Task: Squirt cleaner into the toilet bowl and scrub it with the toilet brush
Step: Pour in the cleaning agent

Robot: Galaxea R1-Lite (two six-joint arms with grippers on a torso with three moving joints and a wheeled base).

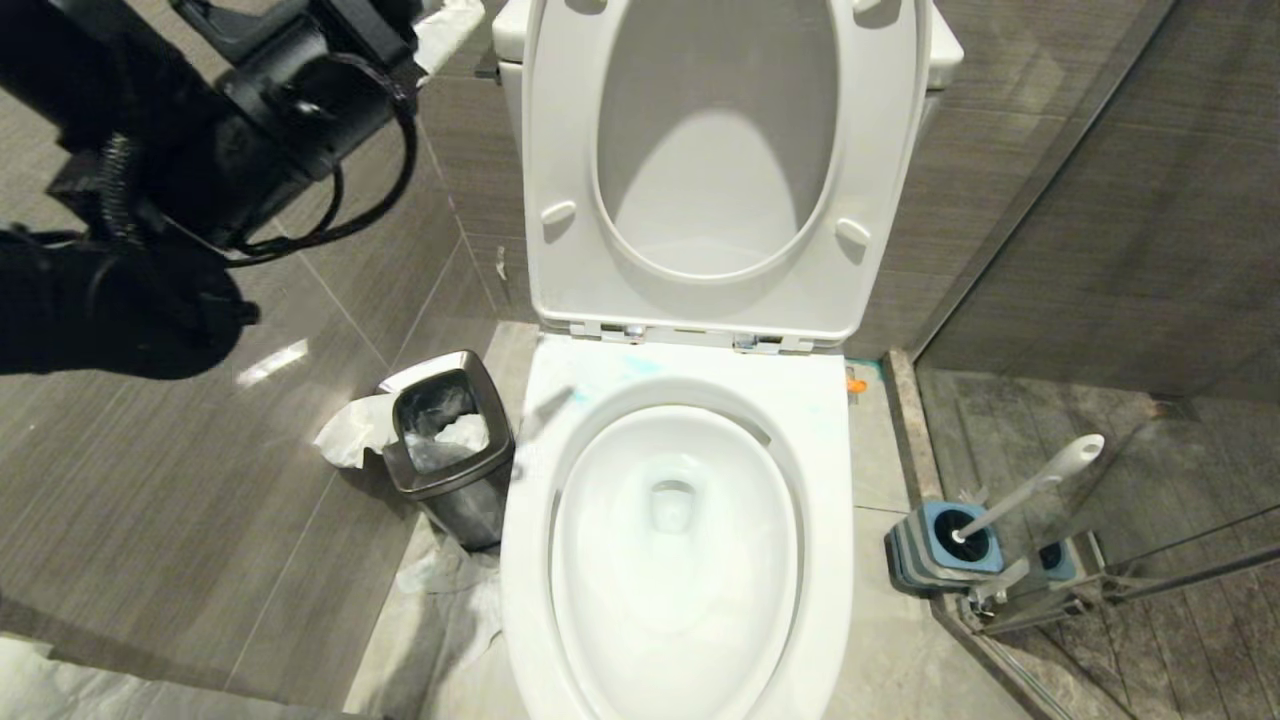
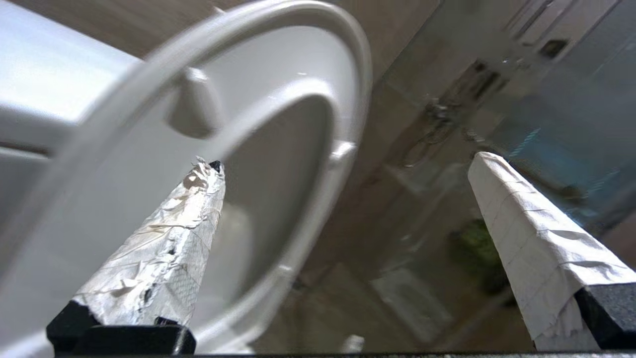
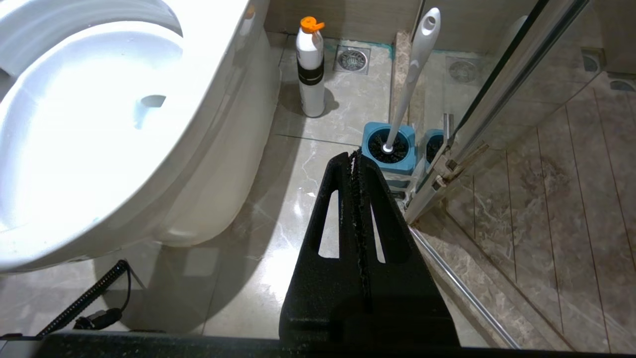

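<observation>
Standing in its blue-and-grey holder (image 1: 940, 545) on the floor, at the foot of the glass shower door (image 3: 502, 89), the toilet brush (image 1: 1040, 482) leans handle-up, untouched. The toilet bowl (image 1: 690, 400) has seat and lid raised, with faint turquoise cleaner (image 1: 640, 366) smeared on its back rim. The left gripper (image 2: 348, 164), up beside the lid, has paper-wrapped jaws spread wide and empty. The right gripper (image 3: 355, 159) hangs low above the floor beside the bowl, jaws pressed together, near a white bottle (image 3: 310, 69) with an orange cap

Glossy white ceramic toilet bowl (image 1: 830, 520); brushed steel bin (image 1: 445, 470); polished floor tiles (image 3: 308, 164).
</observation>
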